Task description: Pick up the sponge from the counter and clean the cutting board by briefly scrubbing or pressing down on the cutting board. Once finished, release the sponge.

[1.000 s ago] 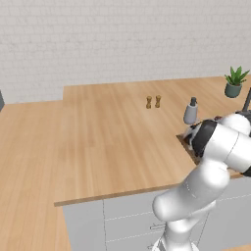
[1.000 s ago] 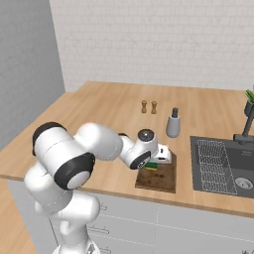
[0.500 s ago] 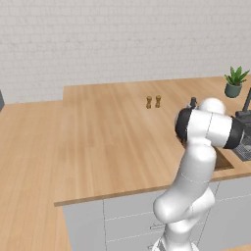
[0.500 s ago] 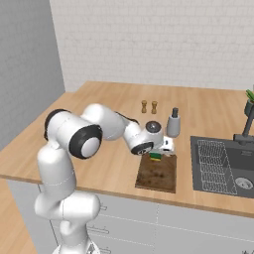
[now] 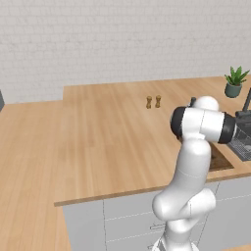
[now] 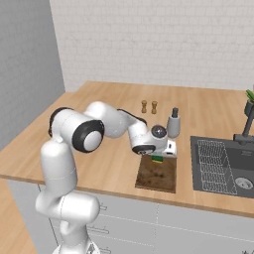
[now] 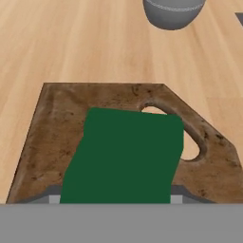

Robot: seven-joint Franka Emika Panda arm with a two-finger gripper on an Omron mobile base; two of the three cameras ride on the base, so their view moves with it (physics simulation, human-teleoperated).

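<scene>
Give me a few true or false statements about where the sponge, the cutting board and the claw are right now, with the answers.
1. The sponge is over the cutting board. True.
2. The cutting board lies inside the sink. False: it lies on the counter, left of the sink.
3. The cutting board has a handle hole near one end. True.
4. The sponge's yellow layer faces the hand camera. False: the dark green layer faces it.
5. The claw hangs over the two small brown shakers. False: it is at the far end of the cutting board, nearer the base than the shakers.
</scene>
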